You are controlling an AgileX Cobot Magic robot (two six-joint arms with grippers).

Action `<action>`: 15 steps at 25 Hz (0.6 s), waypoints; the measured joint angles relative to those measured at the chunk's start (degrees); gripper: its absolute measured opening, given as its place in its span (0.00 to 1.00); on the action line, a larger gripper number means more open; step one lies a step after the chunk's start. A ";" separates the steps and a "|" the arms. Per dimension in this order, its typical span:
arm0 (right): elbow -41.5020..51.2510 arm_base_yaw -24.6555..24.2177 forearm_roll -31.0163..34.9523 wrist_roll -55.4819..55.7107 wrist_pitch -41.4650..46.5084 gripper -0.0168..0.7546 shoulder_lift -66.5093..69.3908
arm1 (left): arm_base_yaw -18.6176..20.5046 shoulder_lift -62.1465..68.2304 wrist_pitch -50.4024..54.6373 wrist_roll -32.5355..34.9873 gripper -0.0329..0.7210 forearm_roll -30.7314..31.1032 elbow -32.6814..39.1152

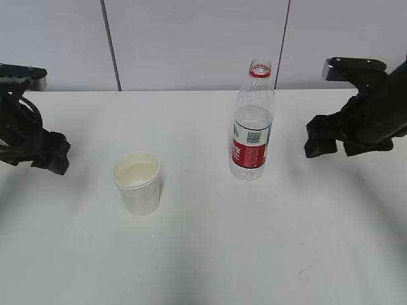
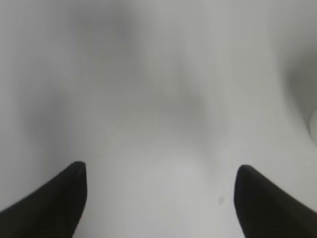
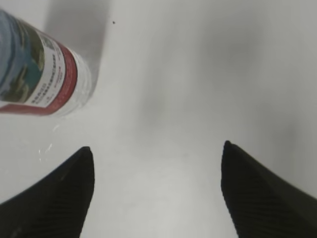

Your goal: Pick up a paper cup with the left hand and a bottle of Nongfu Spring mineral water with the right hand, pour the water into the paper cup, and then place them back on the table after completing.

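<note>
The uncapped Nongfu Spring bottle [image 1: 252, 122] stands upright on the white tabletop [image 1: 254, 254], water [image 1: 253, 118] partway up. The paper cup [image 1: 137, 182] stands left of the bottle. The left hand [image 1: 49, 154], beyond the cup, and the right hand [image 1: 331, 141], right of the bottle, both gape wide, holding nothing.

Left hand [image 1: 32, 136] getting cropped by exterior view's left edge, fingers not resolving. Right hand [image 1: 356, 114] running off right edge. Bottle [image 3: 42, 69] getting clipped at right wrist view's top-left corner, label print blurring. Paper cup [image 2: 313, 124] showing only as pale sliver at left wrist view's right edge.
</note>
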 joint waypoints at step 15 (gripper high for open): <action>-8.68 -0.34 -7.87 -0.10 30.68 0.78 0.00 | 0.00 -1.20 20.14 0.00 0.78 1.61 -3.46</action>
